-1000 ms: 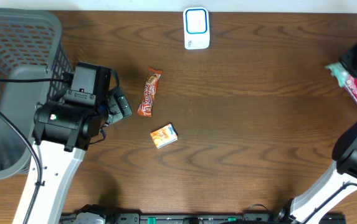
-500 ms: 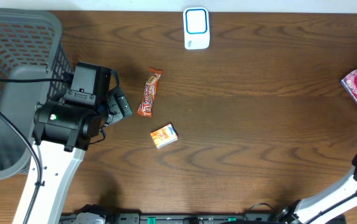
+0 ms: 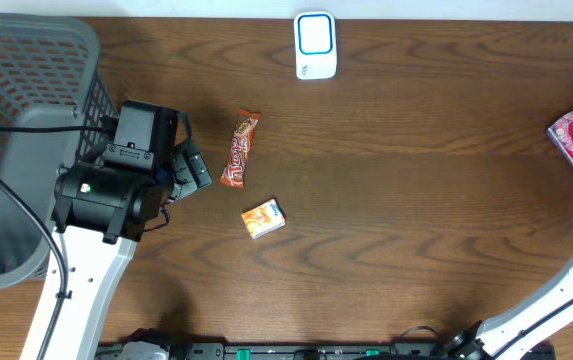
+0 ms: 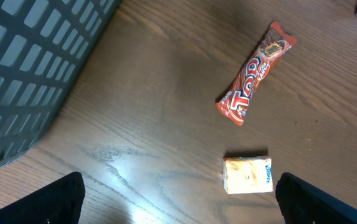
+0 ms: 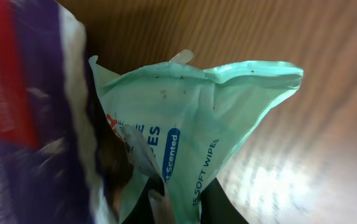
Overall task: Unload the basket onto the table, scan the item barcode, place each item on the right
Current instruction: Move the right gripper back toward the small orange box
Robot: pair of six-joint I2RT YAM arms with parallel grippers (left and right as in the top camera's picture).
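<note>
light: even, bright | glare: table | blur: purple packet

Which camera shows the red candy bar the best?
The left wrist view: the red candy bar lies large and whole there, its lettering clear. The overhead view shows the red candy bar too, but small. The right wrist view misses it; a green wipes pack is close up there.
</note>
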